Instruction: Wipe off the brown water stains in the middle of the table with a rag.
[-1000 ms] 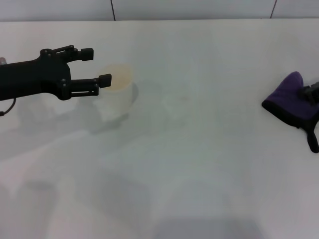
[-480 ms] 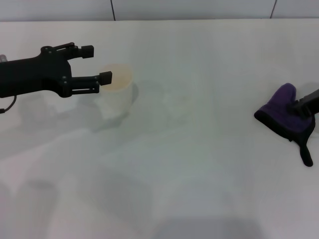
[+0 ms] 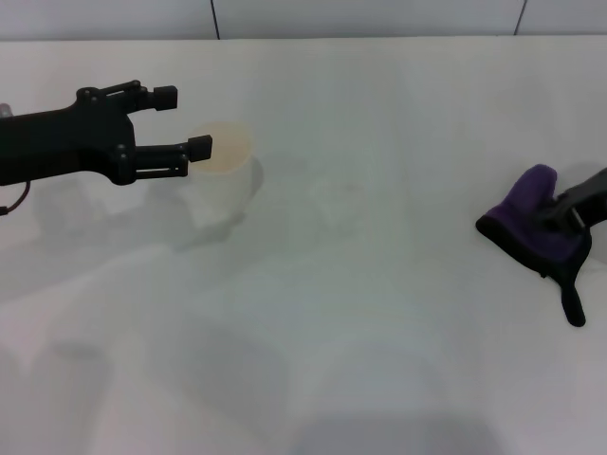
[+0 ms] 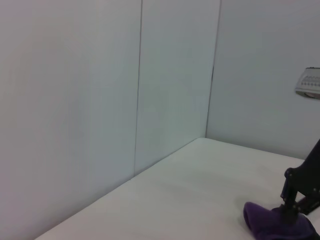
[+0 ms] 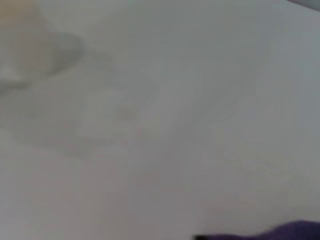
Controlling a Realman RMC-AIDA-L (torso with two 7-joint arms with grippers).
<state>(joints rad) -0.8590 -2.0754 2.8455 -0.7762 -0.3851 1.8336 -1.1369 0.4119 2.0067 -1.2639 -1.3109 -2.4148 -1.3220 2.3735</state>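
The rag, dark purple with a black tail hanging toward the front, is at the table's right side with my right gripper shut on it. It also shows in the left wrist view as the purple rag under the right gripper, and at the edge of the right wrist view as the rag. The brown water stains show only as a faint mark near the middle of the white table. My left gripper hovers open at the left, beside a cup.
A translucent white cup with a tan rim stands left of centre, just beyond the left fingertips; the same cup is blurred in the right wrist view. A tiled wall runs along the table's far edge.
The right gripper has carried the rag leftward toward the table's middle and slightly nearer. The left arm and the cup have stayed put.
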